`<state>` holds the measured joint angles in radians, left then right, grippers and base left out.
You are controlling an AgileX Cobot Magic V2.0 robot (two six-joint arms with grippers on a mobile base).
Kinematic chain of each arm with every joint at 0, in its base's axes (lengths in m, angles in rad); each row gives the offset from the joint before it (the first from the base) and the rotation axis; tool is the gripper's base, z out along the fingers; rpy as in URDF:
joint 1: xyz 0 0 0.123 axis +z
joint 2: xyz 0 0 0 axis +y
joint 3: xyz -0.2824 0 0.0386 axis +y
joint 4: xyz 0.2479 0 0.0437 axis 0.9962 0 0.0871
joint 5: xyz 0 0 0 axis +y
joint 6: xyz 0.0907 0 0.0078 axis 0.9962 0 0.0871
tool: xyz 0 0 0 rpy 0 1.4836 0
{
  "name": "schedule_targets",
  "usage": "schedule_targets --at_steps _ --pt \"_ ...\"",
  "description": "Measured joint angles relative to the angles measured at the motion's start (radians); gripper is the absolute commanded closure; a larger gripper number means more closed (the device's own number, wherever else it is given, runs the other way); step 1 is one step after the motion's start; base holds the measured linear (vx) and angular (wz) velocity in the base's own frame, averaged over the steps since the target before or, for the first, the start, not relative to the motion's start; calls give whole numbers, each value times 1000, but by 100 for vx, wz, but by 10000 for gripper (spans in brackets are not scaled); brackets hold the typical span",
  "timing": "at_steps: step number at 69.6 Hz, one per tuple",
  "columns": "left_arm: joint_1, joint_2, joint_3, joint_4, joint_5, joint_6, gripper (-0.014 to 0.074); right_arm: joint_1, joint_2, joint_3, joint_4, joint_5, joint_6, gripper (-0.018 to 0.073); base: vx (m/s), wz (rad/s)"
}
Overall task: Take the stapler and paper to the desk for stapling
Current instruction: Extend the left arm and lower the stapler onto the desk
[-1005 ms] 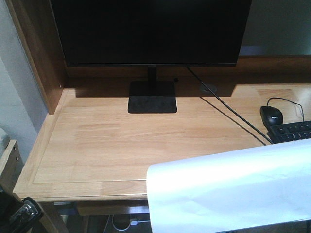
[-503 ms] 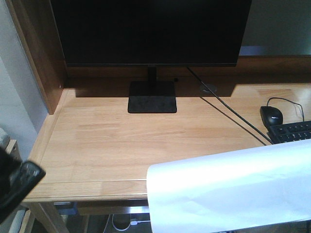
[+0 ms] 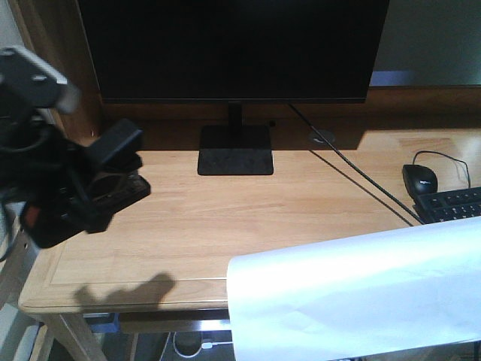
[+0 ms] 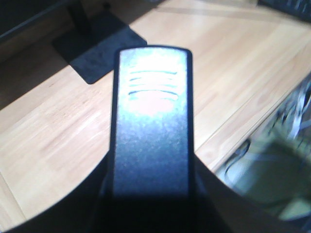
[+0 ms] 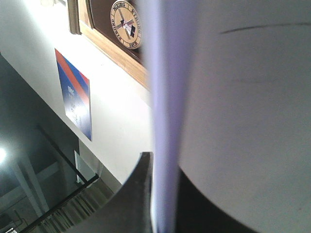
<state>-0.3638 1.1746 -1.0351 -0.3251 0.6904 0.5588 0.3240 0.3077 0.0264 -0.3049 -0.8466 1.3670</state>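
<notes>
The left hand (image 4: 151,206) gripped the black stapler with an orange-red tab (image 4: 151,121) above the left side of the light-wood surface (image 3: 225,218). The right hand (image 5: 163,213) pinched the big white paper sheets (image 3: 353,293); they covered the surface's front right corner.

stapler (image 4: 151,145): 1, black
paper (image 3: 353,293): 1 white stack, sheet count not readable
counter (image 3: 225,218): 1, light wood
hands: 2, left hand (image 4: 151,194) and right hand (image 5: 163,204), one per wrist view
monitor (image 3: 233,49): 1, on 1 stand
mouse (image 3: 420,179): 1
keyboard (image 3: 451,203): 1, partly in frame
cable (image 3: 353,167): 1 thick black across the counter
poster (image 5: 75,94): 1 on the wall
round emblem (image 5: 125,23): 1
</notes>
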Motion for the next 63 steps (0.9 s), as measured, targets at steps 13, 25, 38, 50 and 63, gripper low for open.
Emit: schedule_targets --at_steps 13,25,38,50,63 --pt "0 190 -78 -55 -10 234 603 0 0 0 0 0 0 565 0 0" --pt "3 316 -112 -209 -71 499 603 0 0 0 0 0 0 565 0 0" --pt "51 488 -185 -445 -69 724 603 0 0 0 0 0 0 565 0 0" --pt "118 662 -302 -593 47 873 603 0 0 0 0 0 0 565 0 0" --pt "188 822 -442 -655 155 924 603 0 0 0 0 0 0 565 0 0"
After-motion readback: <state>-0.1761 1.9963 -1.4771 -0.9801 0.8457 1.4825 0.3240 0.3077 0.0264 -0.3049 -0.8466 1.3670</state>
